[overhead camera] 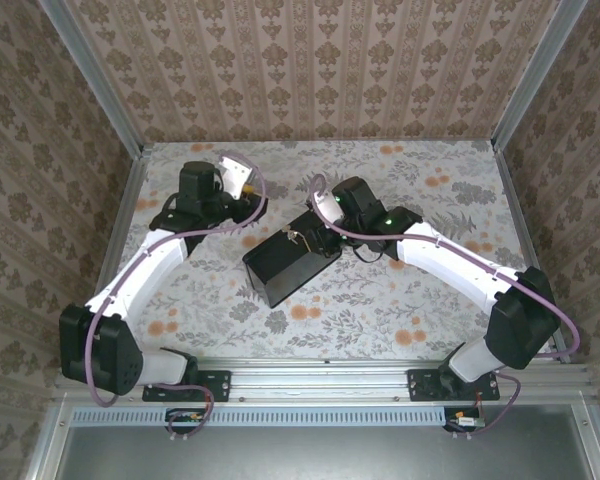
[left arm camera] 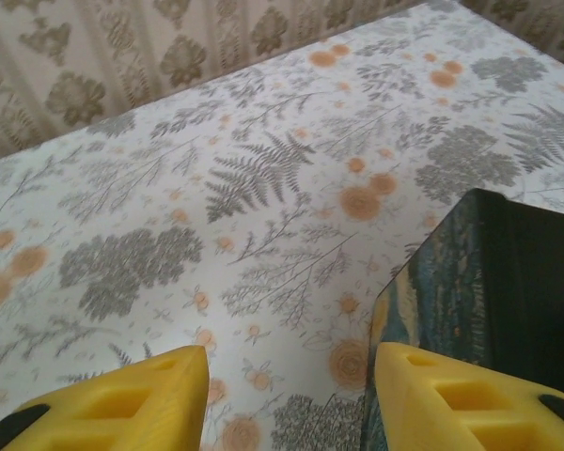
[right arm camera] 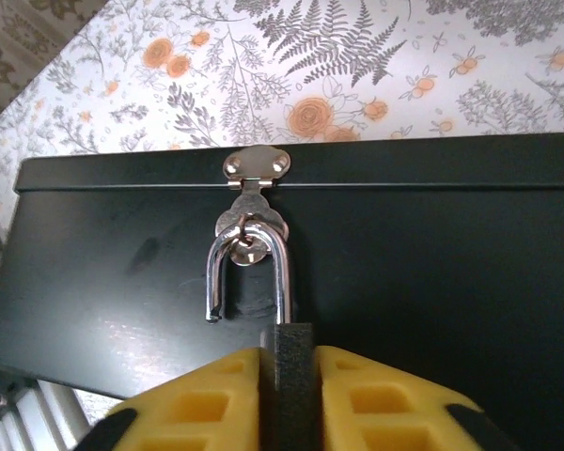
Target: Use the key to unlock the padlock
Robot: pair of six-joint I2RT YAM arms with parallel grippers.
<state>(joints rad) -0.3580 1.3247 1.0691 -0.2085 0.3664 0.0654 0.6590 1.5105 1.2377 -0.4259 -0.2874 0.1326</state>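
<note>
Risk, slip: the right gripper (right arm camera: 287, 376) pinches just the narrow dark body of the padlock (right arm camera: 287, 336). An off-axis pull would likely twist it out from between the pads.
Risk, snag: the shackle (right arm camera: 285, 277) rises straight above the fingertips and passes through the loop of the hasp (right arm camera: 254, 174). Its left leg end looks free of the body, so the lock reads as sprung. A sideways drag could jam the shackle in the loop.
Risk, box shift: nothing clearly pins the box (right arm camera: 432, 254), so a hard tug on the lock could slide or tip it.
Risk, key: I cannot tell where the key is; it is too small or hidden. If it sits in the lock under the fingers, a regrip might knock it loose.
Right fingers: narrow, clamped on the padlock body, one pad on each side.
Left fingers: the left gripper (left arm camera: 291, 404) stands roughly half apart with nothing between the fingers. The cloth (left arm camera: 263, 188) is ahead of the tips. The box corner is just beside the right finger (left arm camera: 451, 395), contact unclear.
Padlock place: between the right fingers, hanging from the hasp on the box wall ahead of them.
</note>
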